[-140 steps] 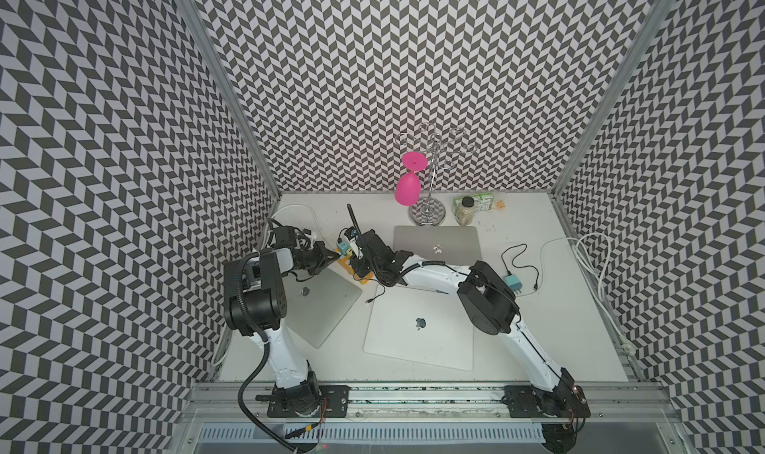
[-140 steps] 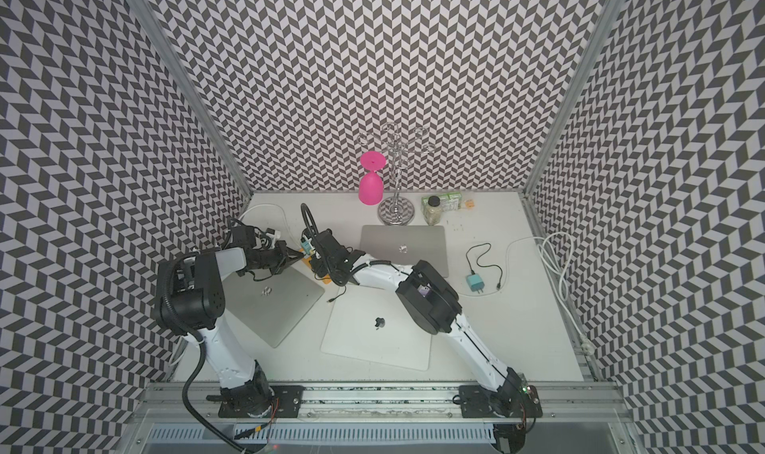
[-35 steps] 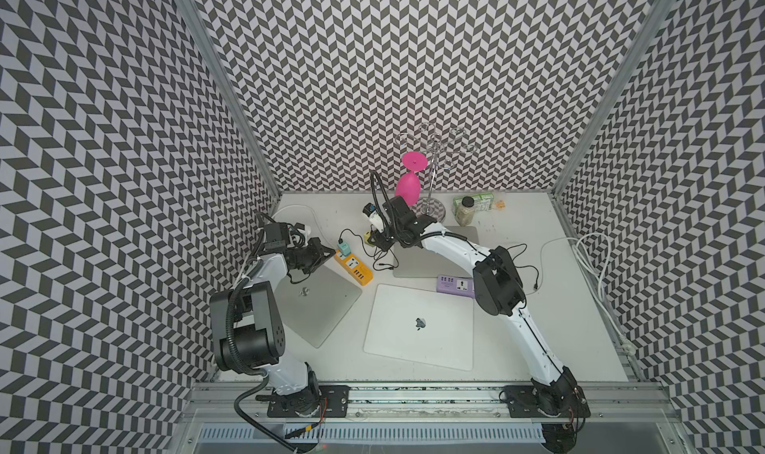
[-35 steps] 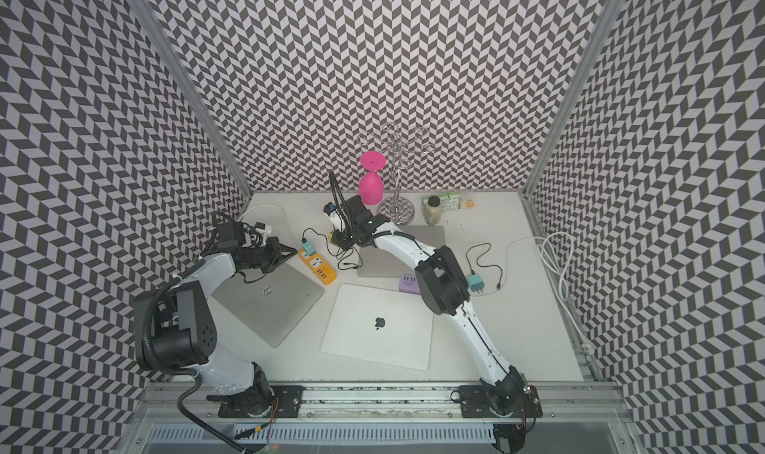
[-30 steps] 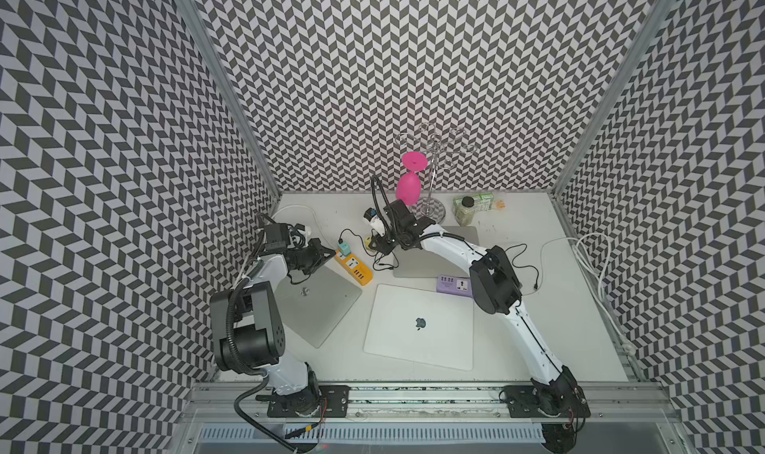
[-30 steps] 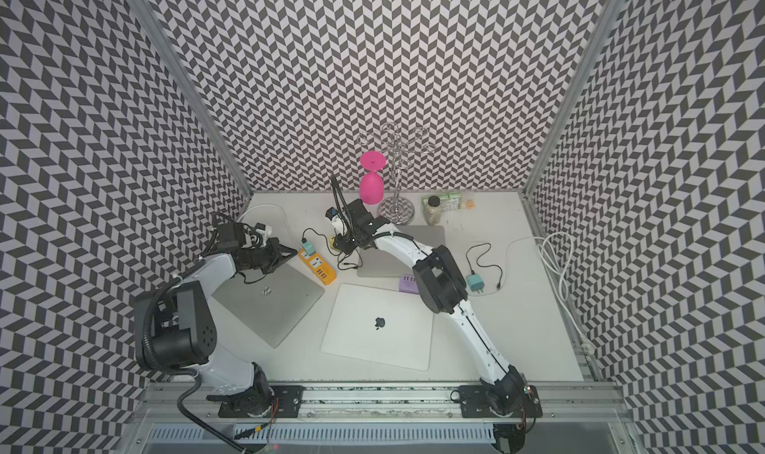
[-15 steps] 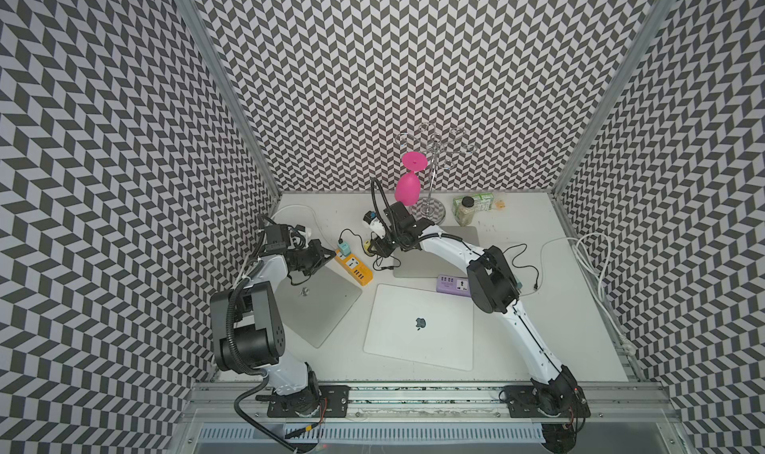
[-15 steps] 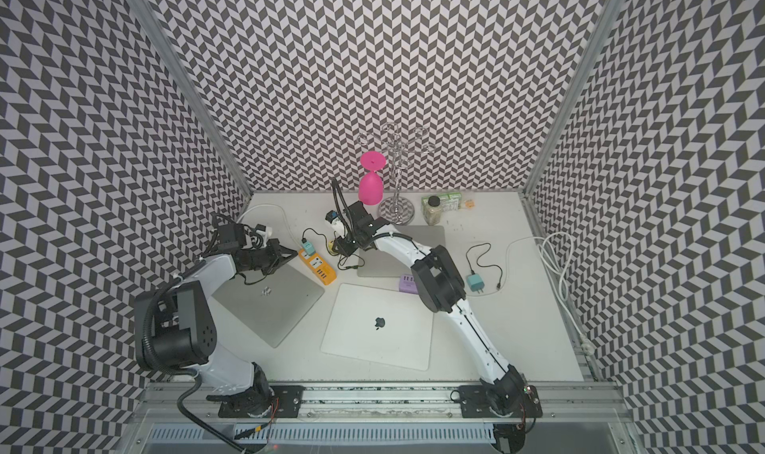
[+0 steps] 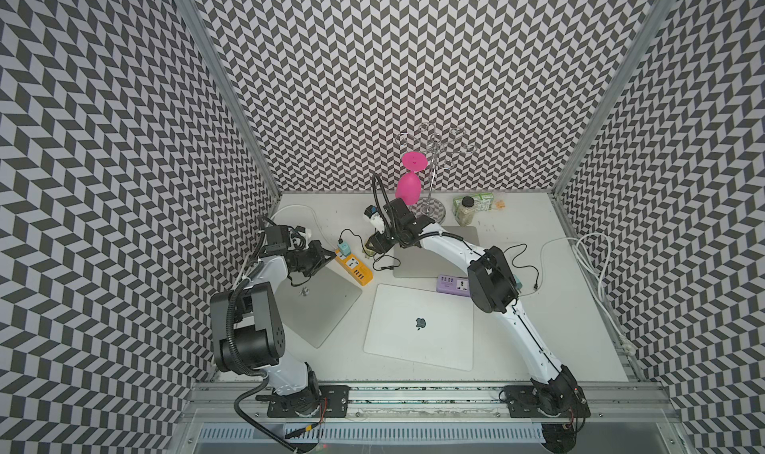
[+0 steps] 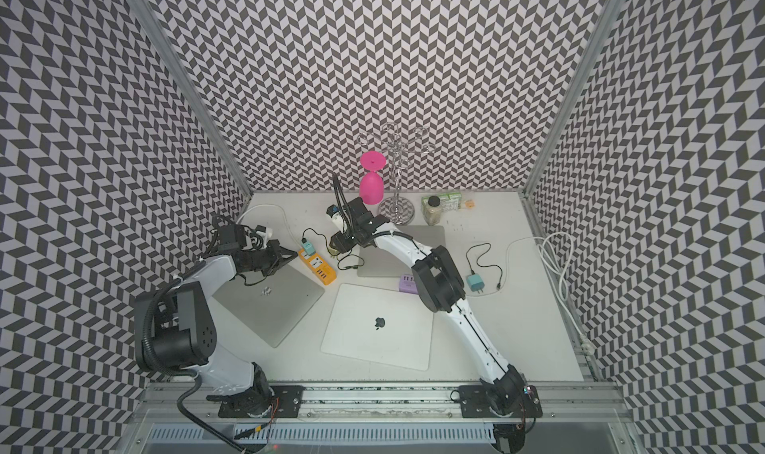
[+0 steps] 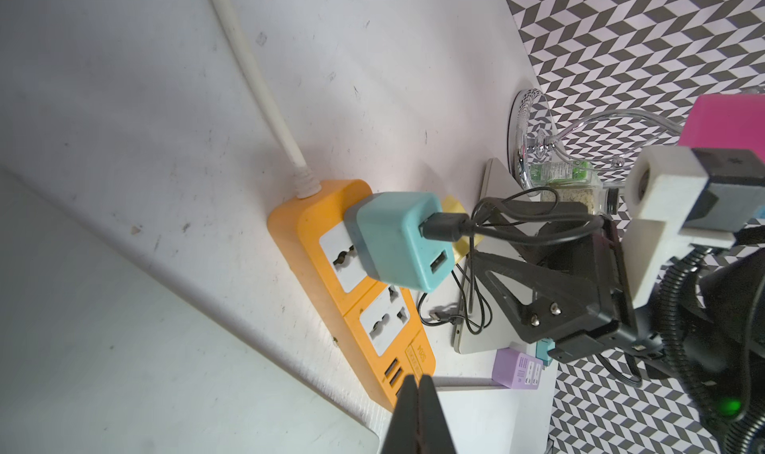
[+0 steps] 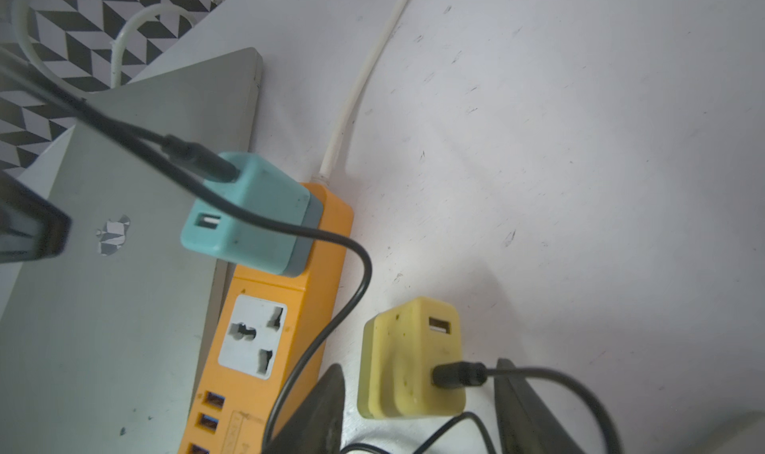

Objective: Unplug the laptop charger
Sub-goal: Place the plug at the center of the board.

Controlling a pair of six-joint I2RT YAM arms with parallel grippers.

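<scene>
Charger cable [image 12: 546, 374] beside the orange power strip [image 12: 331, 220] is crossing the parted right gripper [image 12: 417, 369], possibly snagging; left gripper [image 11: 128, 385] is resting closed.

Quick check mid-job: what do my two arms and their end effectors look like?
The left arm and right arm have white links, black joint housings and black corrugated cables. The left end effector and right end effector have black, tapered fingers.

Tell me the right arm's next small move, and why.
Probably lift the right gripper straight up and away. Its jaws stand open either side of the yellow charger, which lies on the table beside the orange power strip, out of its socket; the unplugging looks done.
</scene>
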